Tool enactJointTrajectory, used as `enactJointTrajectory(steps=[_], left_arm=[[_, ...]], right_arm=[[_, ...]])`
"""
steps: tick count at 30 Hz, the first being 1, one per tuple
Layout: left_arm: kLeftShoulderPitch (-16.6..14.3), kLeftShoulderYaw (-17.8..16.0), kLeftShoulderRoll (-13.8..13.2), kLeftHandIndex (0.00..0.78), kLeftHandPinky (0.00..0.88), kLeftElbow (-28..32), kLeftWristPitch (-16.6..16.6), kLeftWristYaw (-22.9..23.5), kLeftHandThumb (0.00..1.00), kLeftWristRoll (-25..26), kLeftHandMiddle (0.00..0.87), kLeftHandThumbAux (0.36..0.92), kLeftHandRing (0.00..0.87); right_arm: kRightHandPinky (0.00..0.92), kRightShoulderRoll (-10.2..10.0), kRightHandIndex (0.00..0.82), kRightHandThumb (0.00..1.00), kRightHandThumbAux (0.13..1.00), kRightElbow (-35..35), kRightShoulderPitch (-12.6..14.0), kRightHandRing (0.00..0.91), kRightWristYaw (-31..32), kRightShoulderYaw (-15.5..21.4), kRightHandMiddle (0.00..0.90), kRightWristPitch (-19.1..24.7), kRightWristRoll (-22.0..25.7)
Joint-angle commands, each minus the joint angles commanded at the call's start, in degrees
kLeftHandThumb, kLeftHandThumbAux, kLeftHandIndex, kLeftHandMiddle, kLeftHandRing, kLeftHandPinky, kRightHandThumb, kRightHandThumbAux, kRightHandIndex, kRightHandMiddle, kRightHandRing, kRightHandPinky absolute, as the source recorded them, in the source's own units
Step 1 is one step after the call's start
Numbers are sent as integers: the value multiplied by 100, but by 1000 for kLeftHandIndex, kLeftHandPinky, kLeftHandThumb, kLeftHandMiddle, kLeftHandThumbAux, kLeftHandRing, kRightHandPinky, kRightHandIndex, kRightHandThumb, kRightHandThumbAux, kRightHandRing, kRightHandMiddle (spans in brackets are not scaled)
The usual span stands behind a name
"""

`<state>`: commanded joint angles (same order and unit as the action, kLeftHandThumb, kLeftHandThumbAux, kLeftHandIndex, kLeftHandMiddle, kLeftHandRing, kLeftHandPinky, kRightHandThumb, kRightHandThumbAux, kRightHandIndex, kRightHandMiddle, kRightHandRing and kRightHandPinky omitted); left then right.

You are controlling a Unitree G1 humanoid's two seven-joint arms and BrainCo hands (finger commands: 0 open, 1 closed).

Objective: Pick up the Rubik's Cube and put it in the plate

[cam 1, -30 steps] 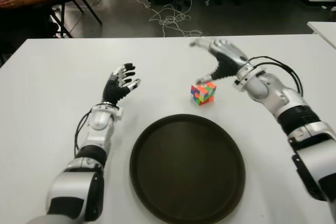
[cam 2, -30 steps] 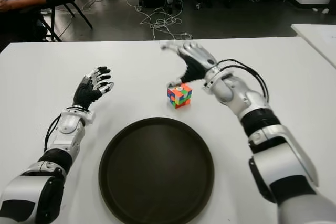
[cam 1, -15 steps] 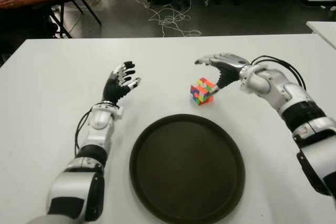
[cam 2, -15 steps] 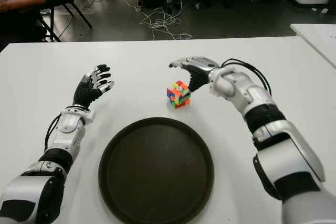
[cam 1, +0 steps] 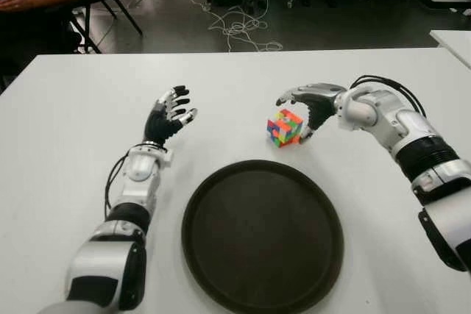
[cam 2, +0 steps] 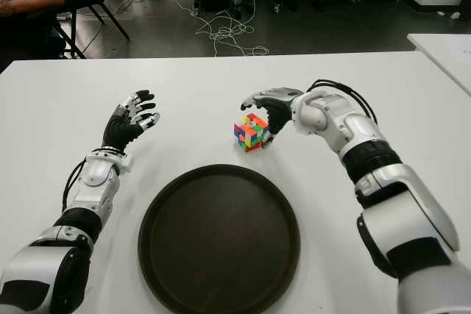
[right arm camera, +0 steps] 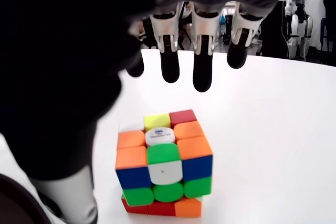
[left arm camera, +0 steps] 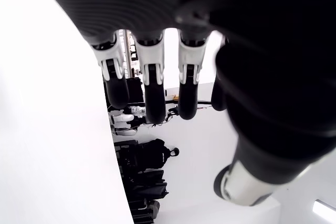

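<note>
One Rubik's Cube (cam 1: 285, 127) on white desk (cam 1: 66, 115), under right hand (cam 1: 305, 105), fingers (right arm camera: 202, 72) spread over it, not gripping. One dark plate (cam 1: 263, 234) just beside. Left hand (cam 1: 168, 118) released, apart. Nothing blocking.

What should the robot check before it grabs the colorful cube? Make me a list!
1. Rubik's Cube sits free on the table, not yet held: ok.
2. Right hand is arched over the cube with its fingers spread: ok.
3. Fingers are touching the cube: not ok; the right wrist view shows a gap.
4. Plate is bare, with room for the cube: ok.
5. Left hand is open, out to the left of the cube: ok.
6. Thumb is lined up on the cube's opposite side: cannot tell.
</note>
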<state>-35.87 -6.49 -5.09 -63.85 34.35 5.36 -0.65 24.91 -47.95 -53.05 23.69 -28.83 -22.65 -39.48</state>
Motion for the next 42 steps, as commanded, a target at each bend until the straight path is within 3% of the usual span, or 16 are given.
enactJointTrajectory(steps=[23,34,42], left_arm=[[12,-9,15,183,191,38,-57,64,58,53,193,845,179],[25,14,7,190,179,54,-40,103,76,45,198,831,178],[43,42,0,184,180,82,-95,28,65,-7,199,829,178]], right_arm=[[120,-14,115,0,853,10,-37,126,280,-7,116,-104,66],[120,-100,134,0,869,-200,-15,126,91,17,115,-259,100],[166,-237,173,0,875,-603,-33,187,-281,10,161,-466,104]])
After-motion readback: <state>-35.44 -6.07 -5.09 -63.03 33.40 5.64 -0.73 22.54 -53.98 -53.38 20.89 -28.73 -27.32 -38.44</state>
